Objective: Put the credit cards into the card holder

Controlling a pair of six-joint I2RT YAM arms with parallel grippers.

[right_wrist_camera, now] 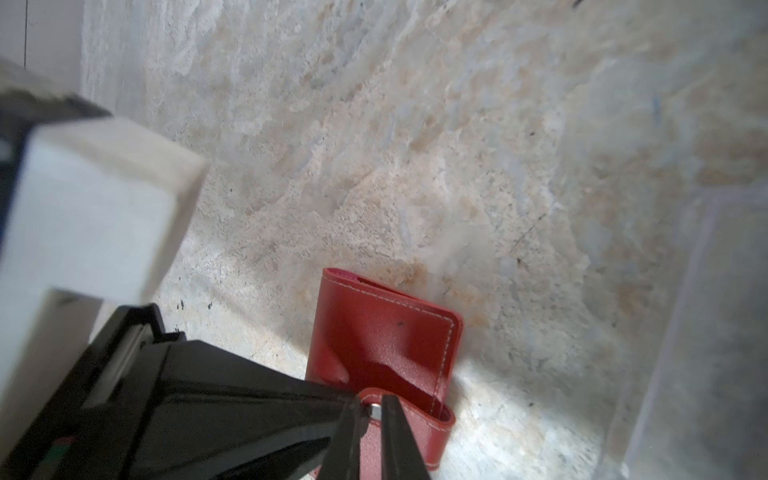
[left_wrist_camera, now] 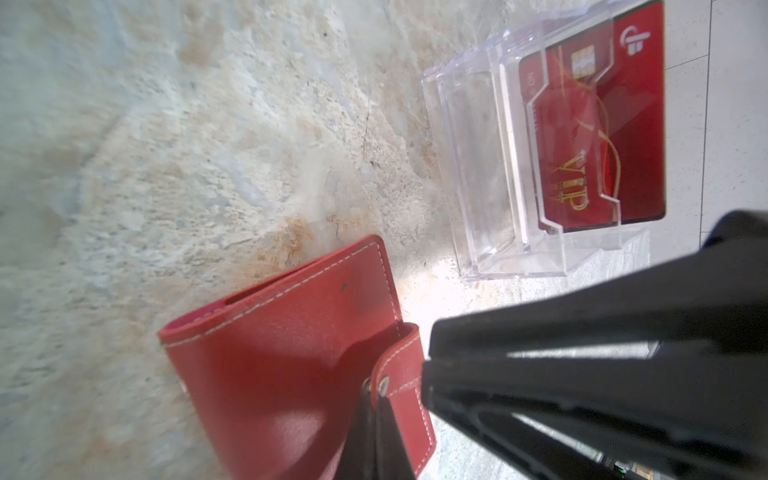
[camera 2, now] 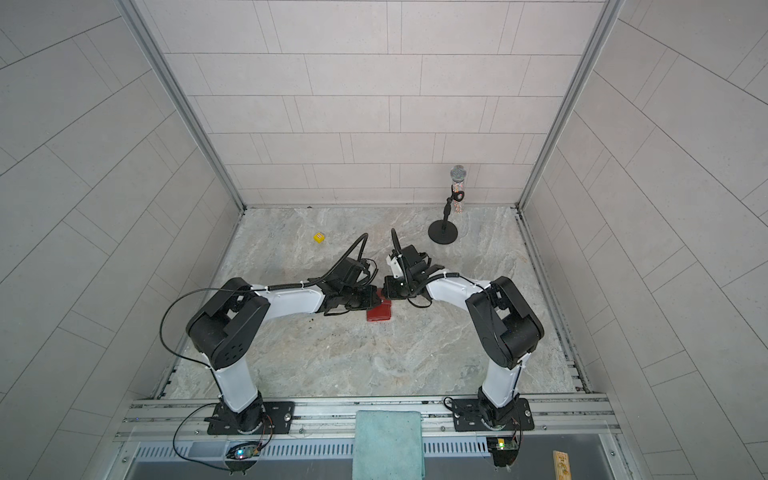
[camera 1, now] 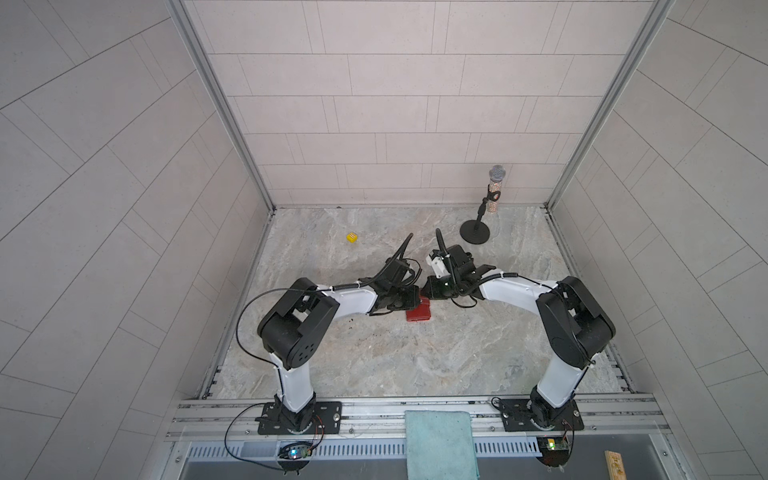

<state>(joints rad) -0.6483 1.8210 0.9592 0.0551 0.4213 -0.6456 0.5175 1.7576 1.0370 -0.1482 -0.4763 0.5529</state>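
Red card holder (camera 1: pixel 419 312) lies closed and flat near the middle of the marble table (camera 1: pixel 415 365), stitched cover up. Both arms bend inward from the front edge, and the left arm (camera 1: pixel 345 301) and the right arm (camera 1: pixel 511 293) meet nose to nose over the holder's back edge. A teal cloth (camera 1: pixel 439 444) hangs over the rail at the middle of the front edge. A microphone (camera 1: pixel 494 195) stands upright on a round black foot near the back right corner, well apart from the arms. A clear acrylic stand (left_wrist_camera: pixel 469 166) sits on the table near the card holder without touching it. It shows in the left wrist view, while in both top views the wrists hide it.

The left gripper (left_wrist_camera: pixel 375 395) is clenched, its thin tips down at the free end of the snap strap (right_wrist_camera: pixel 411 432). Whether any leather is pinched between them I cannot tell. The right gripper (right_wrist_camera: pixel 376 409) is slightly open just by that strap, with the strap arching round the holder's open edge. One credit card (left_wrist_camera: pixel 636 124), red with gold "VIP" lettering and a chip, stands in the acrylic stand's pocket. A yellow die (camera 1: pixel 352 237) lies alone toward the back left corner.
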